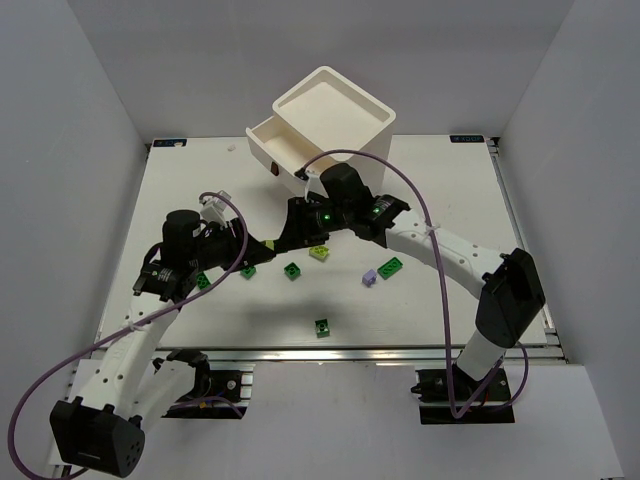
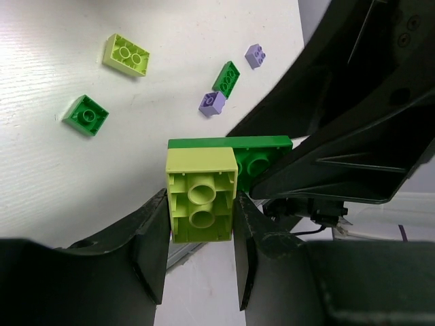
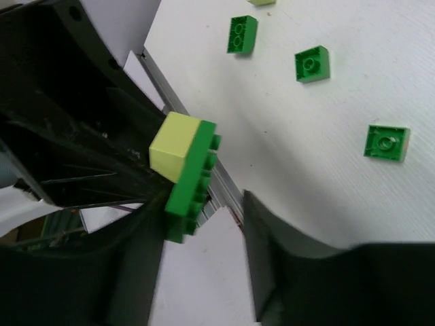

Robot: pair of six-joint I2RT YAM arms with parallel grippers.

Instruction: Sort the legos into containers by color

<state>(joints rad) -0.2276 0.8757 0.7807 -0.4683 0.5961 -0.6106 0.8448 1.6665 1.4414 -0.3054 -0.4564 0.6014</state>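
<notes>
Two stuck bricks hang mid-air over the surface point(image 1: 450, 210): left claw point(image 2: 200, 234) pinches the lime brick point(image 2: 202, 193) while the right claw point(image 3: 204, 204), spread, straddles the attached green brick point(image 3: 192, 180) (likely to pry colours apart for sorting).

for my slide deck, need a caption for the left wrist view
Left gripper clamps a lime brick joined to a green brick, loose legos beyond.

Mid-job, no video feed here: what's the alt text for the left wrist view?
The left end effector grips a lime brick by its sides, hollow underside toward the camera, with a dark green brick stuck to its far end. Beyond, on the white table, lie a loose lime brick, two green bricks and two lavender bricks.
</notes>
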